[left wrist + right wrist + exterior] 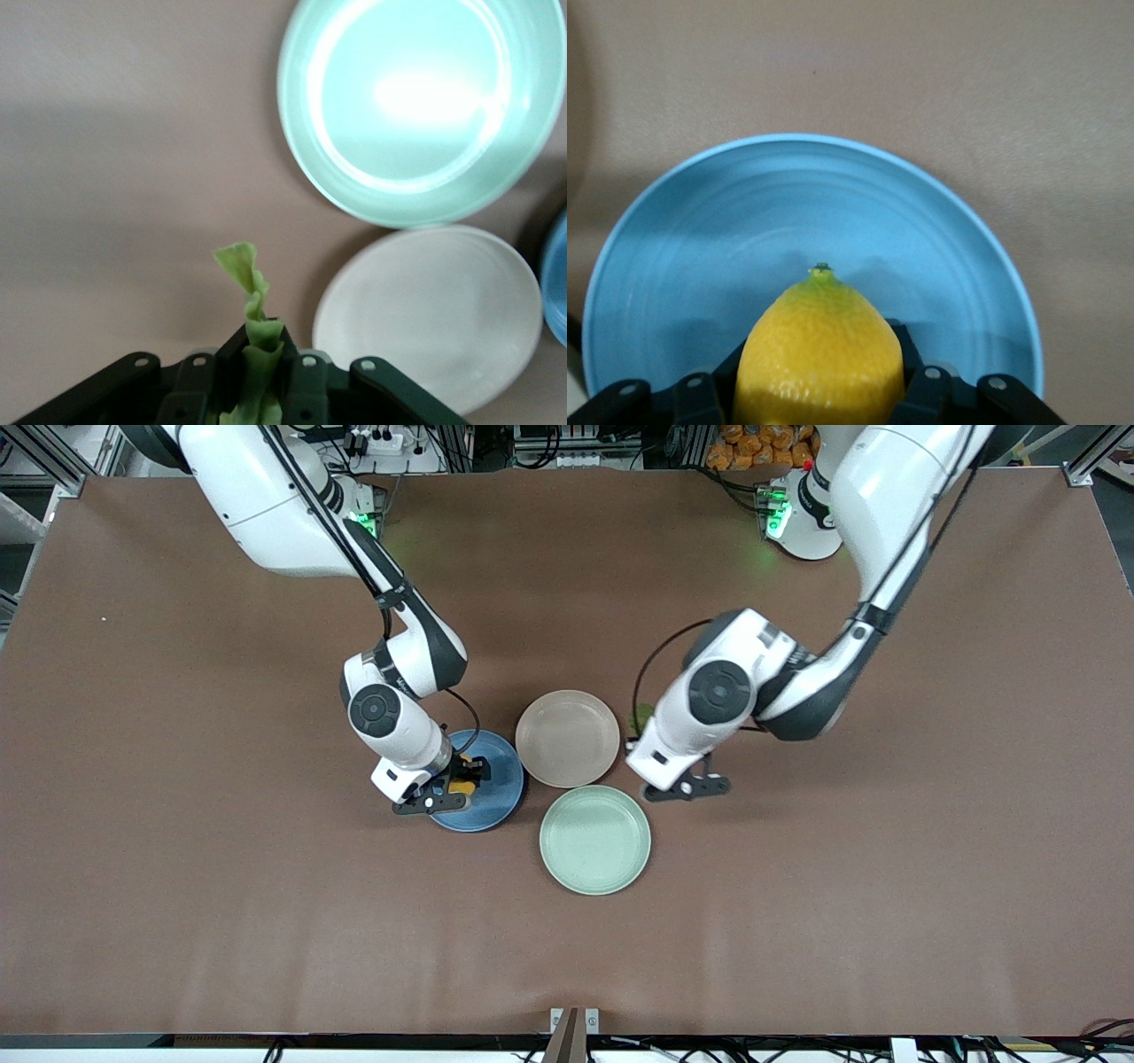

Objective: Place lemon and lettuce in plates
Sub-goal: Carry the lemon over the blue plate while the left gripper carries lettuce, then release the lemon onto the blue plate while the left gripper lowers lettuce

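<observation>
From the front camera I see the right gripper over the blue plate, clamped on the lemon, a spot of yellow-orange between the black fingers. The left gripper hangs over bare worktop just beside the beige-pink plate, toward the left arm's end; a scrap of green, the lettuce, peeks out by the arm's white wrist. The mint-green plate sits nearest the camera, close against the other two. On the left wrist view, I have the lettuce pinched upright between the closed fingers, its wrinkled tip curling over brown worktop, with the beige-pink plate beside it and the mint-green plate close to that; a sliver of the blue plate shows at the edge. On the right wrist view, the lemon fills the grip, nubbed tip pointing out over the blue plate, fingers tight on both its sides.
</observation>
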Robot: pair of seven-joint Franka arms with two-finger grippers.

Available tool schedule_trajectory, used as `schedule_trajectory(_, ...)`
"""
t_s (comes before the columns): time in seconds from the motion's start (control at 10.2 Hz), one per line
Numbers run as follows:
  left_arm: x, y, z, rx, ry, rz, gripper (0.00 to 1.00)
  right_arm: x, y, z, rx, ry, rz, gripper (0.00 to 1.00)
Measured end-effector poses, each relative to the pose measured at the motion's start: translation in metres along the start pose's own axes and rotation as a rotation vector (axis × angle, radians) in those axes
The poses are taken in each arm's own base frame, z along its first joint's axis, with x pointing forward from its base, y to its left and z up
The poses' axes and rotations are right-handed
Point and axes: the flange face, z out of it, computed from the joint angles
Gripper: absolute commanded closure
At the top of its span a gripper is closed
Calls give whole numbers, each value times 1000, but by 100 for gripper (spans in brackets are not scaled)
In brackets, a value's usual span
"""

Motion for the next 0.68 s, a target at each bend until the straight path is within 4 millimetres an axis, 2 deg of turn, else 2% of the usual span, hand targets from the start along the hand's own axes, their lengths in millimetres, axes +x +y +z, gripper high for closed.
schedule_trajectory(0.1,-19,20,6,8,-5,3,100,0,-1,2,-11,4,17,1)
schedule_trajectory(0.29,-47,47,21,24,-20,14,100,3,-4,-2,-8,13,96,0)
schedule_trajectory(0.49,-72,68,43,41,-46,34,100,6,-16,-10,2,8,137,0)
schedule_trajectory(0.68,-89,87,62,33,-43,31,100,15,-19,-24,-11,-20,157,0)
